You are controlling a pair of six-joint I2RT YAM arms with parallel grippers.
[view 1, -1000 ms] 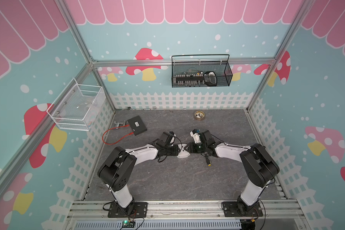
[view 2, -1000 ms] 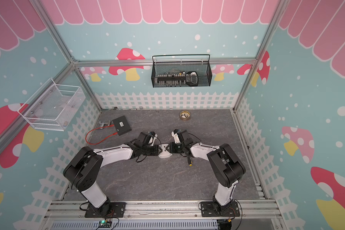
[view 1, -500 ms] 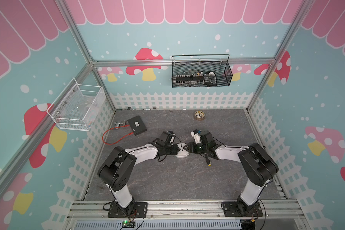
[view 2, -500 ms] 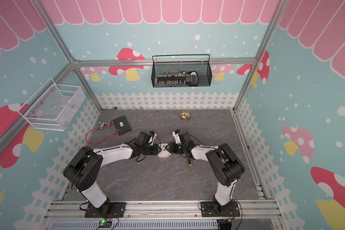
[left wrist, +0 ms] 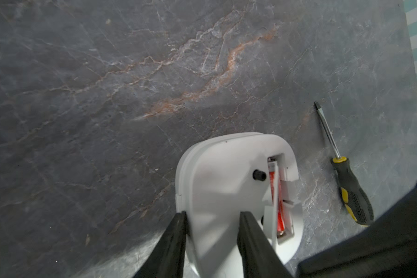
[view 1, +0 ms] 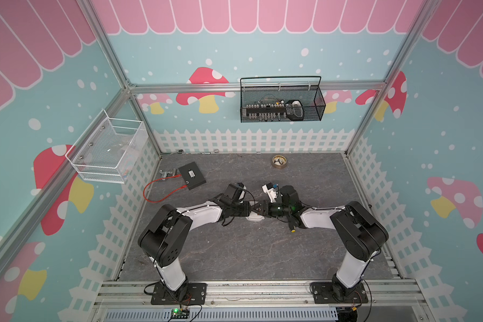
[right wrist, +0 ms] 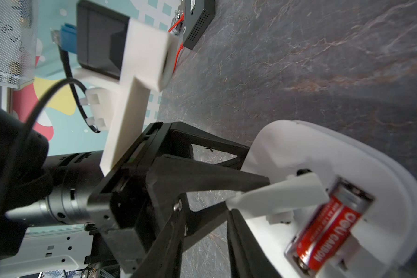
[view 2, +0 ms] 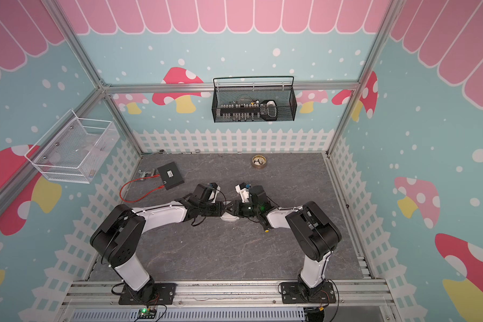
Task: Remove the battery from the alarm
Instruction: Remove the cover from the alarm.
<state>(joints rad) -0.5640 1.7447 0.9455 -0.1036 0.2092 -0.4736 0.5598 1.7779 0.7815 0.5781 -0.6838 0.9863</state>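
"Basket (view 1: 106,150) of white wire mesh, boxy, hung on the left wall. Below it the bench (view 1: 234,251) is matt grey with a stone pattern. On it lies a flat black box (view 1: 192,175) with a thin red wire (view 1: 144,191) looping off."

"And the left pincer (left wrist: 212,215)?"

"Two black wedge fingers closed on the alarm (left wrist: 222,178), one on its face side and one on its back. The alarm is smooth white plastic, a rounded square, tilted up on edge near mid-bench. A small black knob (left wrist: 259,175) sits on its back. Whether it touches the bench I cannot tell."

"The battery?"

"The battery (right wrist: 330,223) is a red cylinder with white lettering and a metal end. It lies in the rectangular recess in the alarm's back. A white plastic flap (right wrist: 282,195) stands raised just beside it."

"Right pincer (view 1: 261,209)?"

"Same black wedges, parted, with bare bench showing between them. It holds nothing that I can see. It sits just beside the alarm's rim, nose to nose with the left one."

"Further right?"

"At the rear there is a round brass disc (view 1: 279,161), and on the back wall a black mesh basket (view 1: 282,103). Then a screwdriver (left wrist: 352,195) with a slim steel shaft and a ribbed black-and-yellow handle. It lies flat near the alarm, not touching it."

"Room to move?"

"The front of the bench is open between the arm bases. So is the right side, out to the white fence (view 1: 374,195) at the edge. The box and wire crowd the left rear."
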